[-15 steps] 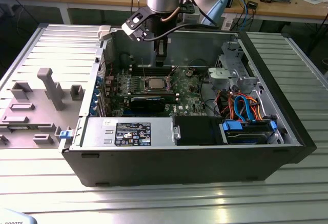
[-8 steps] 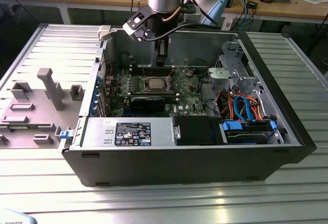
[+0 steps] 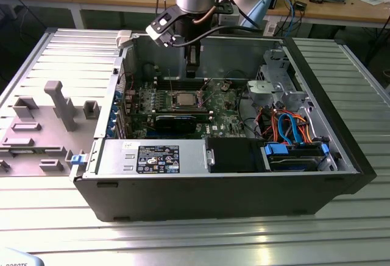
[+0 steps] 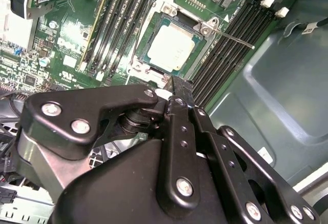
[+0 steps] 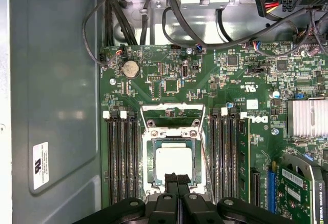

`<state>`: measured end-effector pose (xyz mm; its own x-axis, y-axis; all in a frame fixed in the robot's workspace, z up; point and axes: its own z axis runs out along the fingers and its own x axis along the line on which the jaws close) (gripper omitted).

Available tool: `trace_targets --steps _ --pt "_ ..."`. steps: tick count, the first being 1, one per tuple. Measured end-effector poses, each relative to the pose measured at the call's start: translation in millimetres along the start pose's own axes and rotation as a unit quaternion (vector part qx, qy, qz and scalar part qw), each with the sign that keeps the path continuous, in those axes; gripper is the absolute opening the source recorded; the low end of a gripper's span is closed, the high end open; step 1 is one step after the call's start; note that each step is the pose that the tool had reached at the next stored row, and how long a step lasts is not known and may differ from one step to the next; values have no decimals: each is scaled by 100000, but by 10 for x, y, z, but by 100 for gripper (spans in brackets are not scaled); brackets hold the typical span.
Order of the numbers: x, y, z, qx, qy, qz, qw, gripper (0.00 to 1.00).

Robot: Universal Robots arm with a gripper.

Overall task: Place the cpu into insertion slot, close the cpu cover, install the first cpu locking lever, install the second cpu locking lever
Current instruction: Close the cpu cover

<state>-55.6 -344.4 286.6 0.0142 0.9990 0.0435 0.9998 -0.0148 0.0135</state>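
The cpu (image 5: 174,163) (image 4: 171,47), a square chip with a dull silver top, lies flat in the insertion slot (image 5: 151,158) (image 4: 145,55) in both wrist views. The cpu cover (image 5: 171,106), a thin silver frame, stands raised at the slot's far edge. A thin locking lever (image 4: 233,38) sticks out from the slot across the memory slots. My gripper (image 5: 177,179) (image 4: 180,83) is shut with nothing between its fingers, its tips over the slot's near edge. In the exterior view the gripper (image 3: 192,71) hangs a little above the cpu (image 3: 183,100).
The motherboard sits in an open computer case (image 3: 219,199) on a ribbed metal table. Black memory slots (image 5: 120,157) flank the socket on both sides. Cables (image 5: 154,19) run above the board, and a drive cage (image 3: 274,83) with orange and blue cables stands at the exterior view's right.
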Motion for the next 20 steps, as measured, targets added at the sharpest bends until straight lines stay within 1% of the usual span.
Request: trace_targets --steps 4,10,20 --pt "0 2 -2 4 -9 -5 100000 11" --pt "0 48 -2 5 -10 -2 100000 11" --pt "1 80 -1 4 -8 2 100000 11"
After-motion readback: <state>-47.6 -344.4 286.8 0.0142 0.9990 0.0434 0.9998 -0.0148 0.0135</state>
